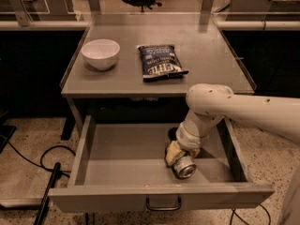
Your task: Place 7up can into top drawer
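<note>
The top drawer (117,168) is pulled wide open below the tabletop, with its dark bar handle (163,204) at the front centre. The 7up can (183,167) lies tilted on the drawer floor at the right, its silver end facing the camera. My gripper (174,154) reaches down into the drawer from the white arm (220,107) and sits right on the can's upper side, its tan fingers (171,151) against it. The can rests on the drawer floor.
On the grey tabletop (206,55) lie a white bowl (100,53) at the left and a dark blue chip bag (160,62) in the middle. Black cables (44,165) run on the speckled floor at the left. Desks stand behind.
</note>
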### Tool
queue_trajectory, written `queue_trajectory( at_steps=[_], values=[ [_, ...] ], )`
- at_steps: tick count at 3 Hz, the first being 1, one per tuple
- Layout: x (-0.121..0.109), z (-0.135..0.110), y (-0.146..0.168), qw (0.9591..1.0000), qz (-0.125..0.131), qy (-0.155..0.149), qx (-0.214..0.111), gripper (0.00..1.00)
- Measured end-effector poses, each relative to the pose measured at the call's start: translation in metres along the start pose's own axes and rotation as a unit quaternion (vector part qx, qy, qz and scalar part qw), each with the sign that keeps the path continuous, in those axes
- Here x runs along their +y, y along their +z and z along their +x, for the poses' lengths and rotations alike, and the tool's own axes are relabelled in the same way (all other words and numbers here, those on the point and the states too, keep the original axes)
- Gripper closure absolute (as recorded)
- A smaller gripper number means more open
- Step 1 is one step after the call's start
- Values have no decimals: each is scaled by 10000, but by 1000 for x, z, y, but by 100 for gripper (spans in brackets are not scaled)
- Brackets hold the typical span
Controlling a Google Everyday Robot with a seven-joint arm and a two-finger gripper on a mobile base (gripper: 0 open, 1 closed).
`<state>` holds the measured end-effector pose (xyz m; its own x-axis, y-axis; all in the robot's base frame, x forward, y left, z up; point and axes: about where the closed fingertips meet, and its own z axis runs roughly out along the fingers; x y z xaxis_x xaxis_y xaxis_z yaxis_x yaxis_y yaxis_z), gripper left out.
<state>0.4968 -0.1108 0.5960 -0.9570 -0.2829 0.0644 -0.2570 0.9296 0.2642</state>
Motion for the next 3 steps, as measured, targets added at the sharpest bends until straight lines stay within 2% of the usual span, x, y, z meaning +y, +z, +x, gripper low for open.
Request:
queue_trajectory(
  at_steps=[1, 2, 3],
  values=[
    [0, 0, 0, 10000, 0, 0, 0, 13],
    [0, 0, 0, 10000, 0, 0, 1, 0],
    [0, 0, 0, 10000, 0, 0, 1, 0]
  ],
)
